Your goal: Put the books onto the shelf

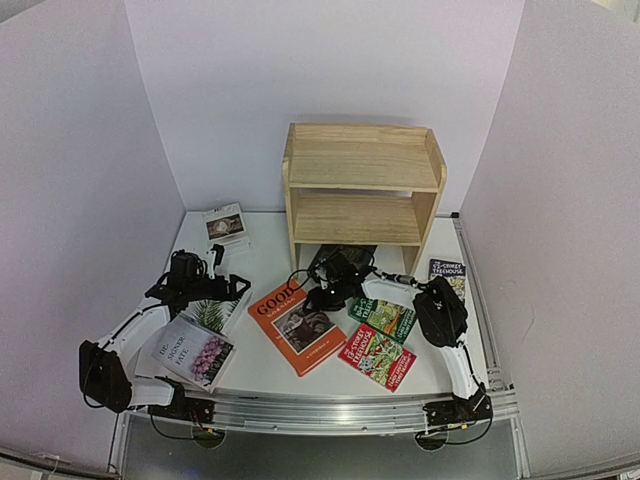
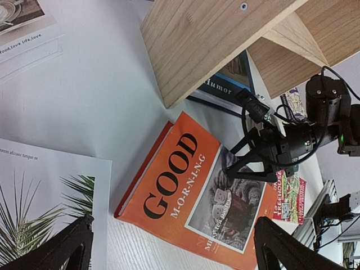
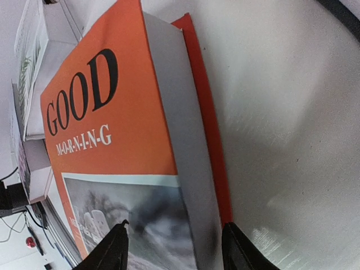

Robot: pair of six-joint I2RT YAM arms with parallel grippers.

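Orange GOOD book [image 1: 298,326] lies before the shelf [image 1: 362,185]. Right pincer [image 3: 176,225] straddles its edge; grip cannot be told. Left pincer [image 2: 174,220]: released.

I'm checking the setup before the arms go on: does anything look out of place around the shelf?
Yes. The navy Humor book lies flat on the table, partly tucked under the shelf instead of on a tier. Both tiers are bare, and the orange GOOD book lies askew on the table.
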